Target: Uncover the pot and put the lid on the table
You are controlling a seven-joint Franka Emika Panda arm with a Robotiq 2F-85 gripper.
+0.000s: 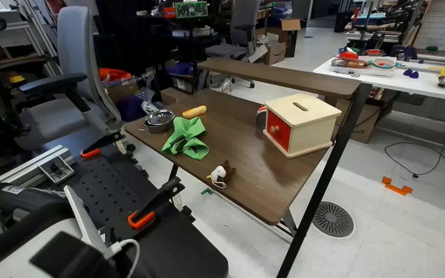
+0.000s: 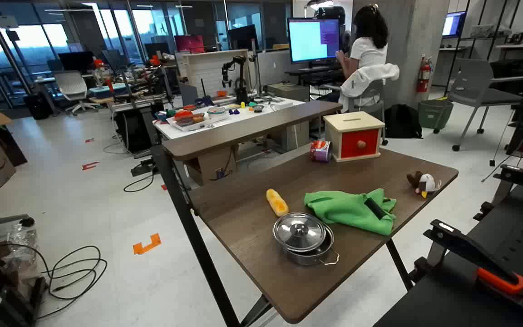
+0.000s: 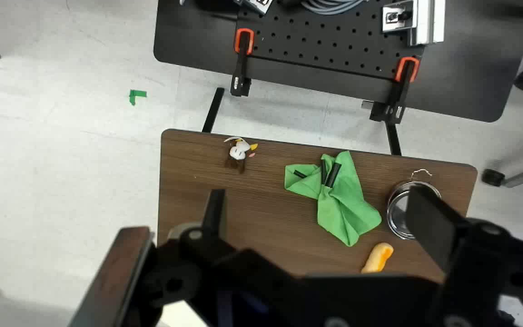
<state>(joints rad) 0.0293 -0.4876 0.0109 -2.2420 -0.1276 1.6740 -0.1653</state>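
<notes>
the table (image 1: 242,135) shows a dark brown wooden top, with a raised shelf (image 1: 278,77) along one long side. on it stands a pale wooden box (image 2: 354,135) with a red, knobbed front and a slotted top. a green cloth (image 2: 350,211) lies crumpled by the long edge opposite the shelf. in the wrist view the gripper (image 3: 319,200) has its fingers wide apart. the pot (image 2: 309,259), shallow and silvery, sits just beside the cloth, toward the table end away from the box; in that same view a finger partly hides it. the lid (image 2: 298,231) rests off-centre on the pot, leaving a gap by the wire handle. a red-and-purple container (image 2: 320,151) is just beside the box, a brown-and-white toy (image 1: 222,173) lies near that long edge, and an orange-yellow block (image 2: 277,202) lies near the pot.
</notes>
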